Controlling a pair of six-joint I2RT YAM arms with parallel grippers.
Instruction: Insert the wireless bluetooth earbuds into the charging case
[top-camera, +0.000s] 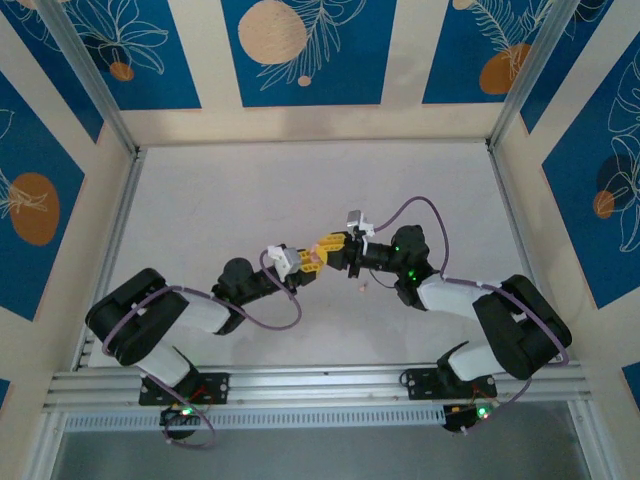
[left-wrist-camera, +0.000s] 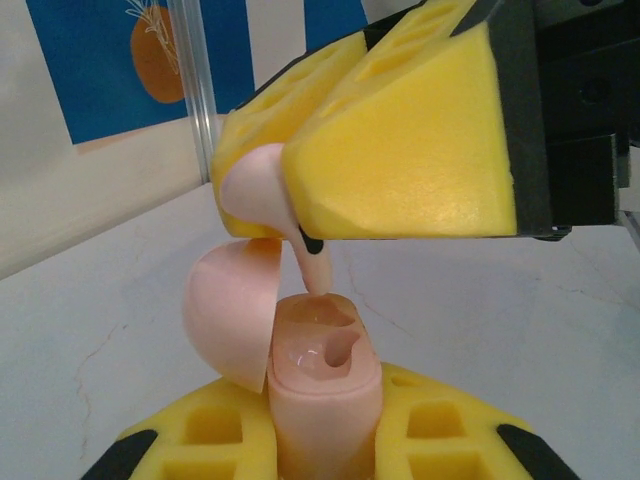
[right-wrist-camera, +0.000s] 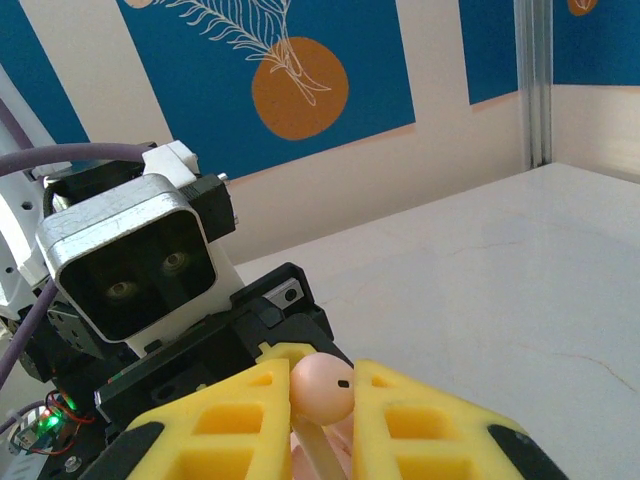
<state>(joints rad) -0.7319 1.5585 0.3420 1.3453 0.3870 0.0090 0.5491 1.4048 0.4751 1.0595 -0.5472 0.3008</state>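
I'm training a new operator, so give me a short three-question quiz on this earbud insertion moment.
1. True or false: the pale pink round plastic charging case held in the left tool has its lid shut.
2. The right tool grips: A) a black earbud, B) a pale pink stemmed earbud, C) nothing?
3. Fill in: the earbud's stem points ___ the case's open socket.
Key: 1 false, the lid stands open; 2 B; 3 down toward.
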